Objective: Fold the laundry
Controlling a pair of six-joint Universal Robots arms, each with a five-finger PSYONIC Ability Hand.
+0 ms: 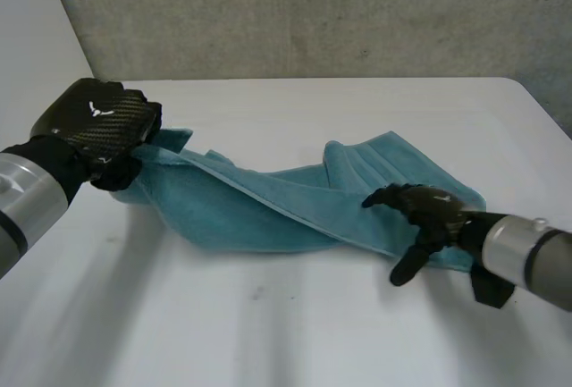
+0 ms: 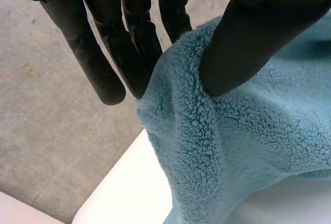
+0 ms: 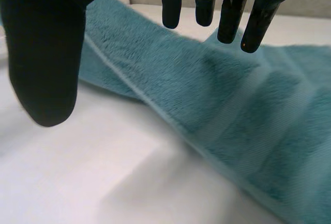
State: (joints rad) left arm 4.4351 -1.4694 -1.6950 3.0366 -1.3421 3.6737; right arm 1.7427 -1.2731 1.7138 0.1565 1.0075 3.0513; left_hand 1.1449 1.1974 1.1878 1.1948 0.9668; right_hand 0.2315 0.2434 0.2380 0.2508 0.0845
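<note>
Grey concrete wall (image 1: 313,12) behind a white desk (image 1: 268,333). Teal towel (image 1: 268,213) lies in a bunched band across the desk's middle. Left robot hand (image 1: 103,123) pinches the towel's left end between thumb and fingers. Right robot hand (image 1: 429,213) open, fingers spread over the right end.

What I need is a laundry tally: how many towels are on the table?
1. The teal towel stretches across the table, one end pinched in the left hand, the right hand open at the other; a second underneath seems unlikely.
</note>
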